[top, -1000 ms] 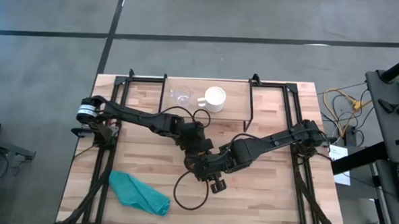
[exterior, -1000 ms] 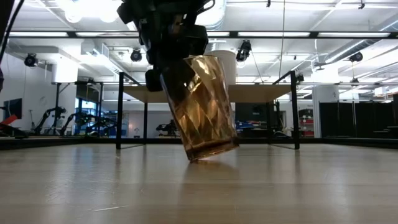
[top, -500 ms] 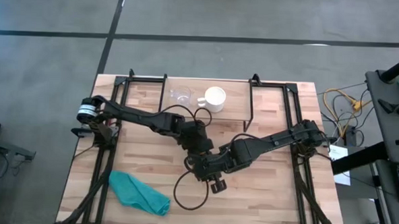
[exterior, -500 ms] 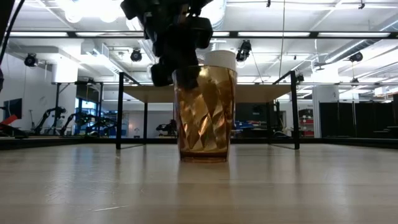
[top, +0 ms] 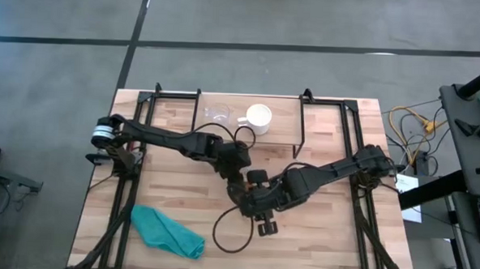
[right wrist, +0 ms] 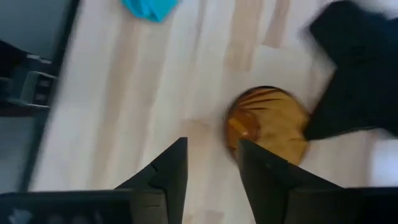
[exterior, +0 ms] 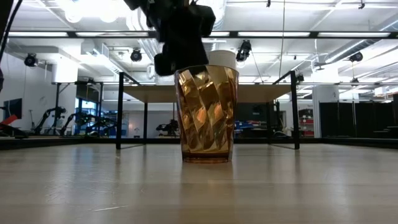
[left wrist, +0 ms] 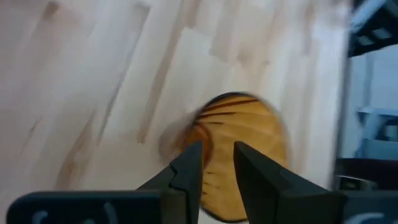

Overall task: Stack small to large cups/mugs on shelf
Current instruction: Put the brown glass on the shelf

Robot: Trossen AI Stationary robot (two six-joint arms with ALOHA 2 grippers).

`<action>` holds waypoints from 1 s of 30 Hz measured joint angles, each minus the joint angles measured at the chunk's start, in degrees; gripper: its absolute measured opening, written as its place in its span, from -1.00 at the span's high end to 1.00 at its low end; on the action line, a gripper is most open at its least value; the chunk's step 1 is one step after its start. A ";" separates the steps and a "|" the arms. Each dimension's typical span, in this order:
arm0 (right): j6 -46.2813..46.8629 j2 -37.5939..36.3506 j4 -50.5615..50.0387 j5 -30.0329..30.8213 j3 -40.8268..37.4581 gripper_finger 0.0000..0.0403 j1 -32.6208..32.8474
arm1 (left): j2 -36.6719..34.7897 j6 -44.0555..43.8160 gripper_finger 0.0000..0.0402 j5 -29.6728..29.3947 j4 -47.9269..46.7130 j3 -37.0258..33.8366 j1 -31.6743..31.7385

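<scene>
The amber-brown patterned cup (exterior: 206,115) stands upright on its base on the table; in the high view my arms mostly hide it. My left gripper (left wrist: 217,165) hovers open just above its rim (top: 240,181), clear of it. My right gripper (right wrist: 211,162) is open too, beside and above the cup (right wrist: 267,124), near the table's middle (top: 251,201). The white mug (top: 258,118) and the tiny clear glass cup (top: 216,114) stand on the shelf (top: 176,107) at the far edge.
A teal cloth (top: 167,231) lies at the near left. A black cable loops above the table (top: 228,231) near the arms. The shelf's black legs (exterior: 118,112) stand behind the cup. Bare tabletop lies at the near right (top: 325,235).
My left gripper has set the tilted amber cup down upright on its base, opened and let go, then risen a little above the rim. My right gripper has stayed open beside the cup, rolling slightly at the wrist.
</scene>
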 joint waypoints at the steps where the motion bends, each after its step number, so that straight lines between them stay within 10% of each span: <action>1: 0.90 -0.04 -0.20 -0.46 0.37 0.35 0.46 | -0.42 -0.04 0.62 0.89 -0.03 0.42 0.17; 11: 7.53 -0.25 -4.88 1.74 3.16 0.39 3.11 | -8.86 0.44 0.63 1.95 -10.37 7.18 0.39; 30: -17.14 -0.16 8.92 1.76 -10.45 0.39 -0.59 | -38.22 3.43 0.63 -6.07 -10.46 8.14 0.38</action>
